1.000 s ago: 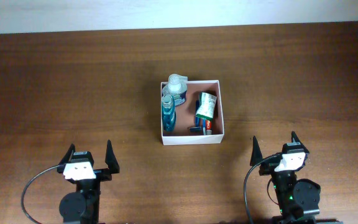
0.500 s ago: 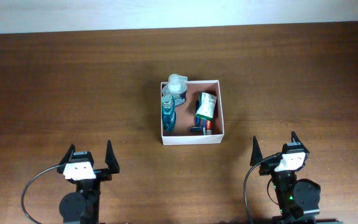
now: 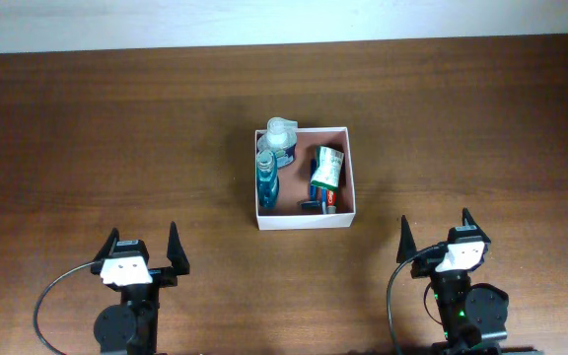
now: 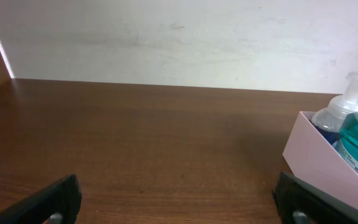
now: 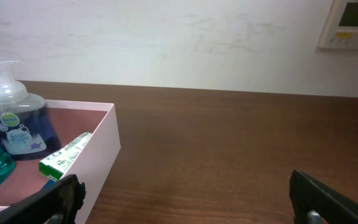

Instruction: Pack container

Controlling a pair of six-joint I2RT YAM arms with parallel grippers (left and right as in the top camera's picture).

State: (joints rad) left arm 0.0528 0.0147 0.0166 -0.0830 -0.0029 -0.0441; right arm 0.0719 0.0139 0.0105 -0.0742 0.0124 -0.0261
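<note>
The container (image 3: 349, 192), a shallow square cardboard box with white walls and a pinkish inside, sits at the table's middle. In it lie a teal mouthwash bottle (image 3: 265, 181), a clear pump bottle with blue liquid (image 3: 282, 139), a green-and-white tube (image 3: 326, 168) and a small blue item (image 3: 314, 205). My left gripper (image 3: 144, 245) is open and empty near the front left. My right gripper (image 3: 435, 229) is open and empty near the front right. The container shows at the right in the left wrist view (image 4: 316, 158) and at the left in the right wrist view (image 5: 98, 155).
The brown wooden table (image 3: 116, 138) ends at a white wall (image 3: 264, 20) at the back. A white wall panel (image 5: 350, 23) hangs at the upper right in the right wrist view.
</note>
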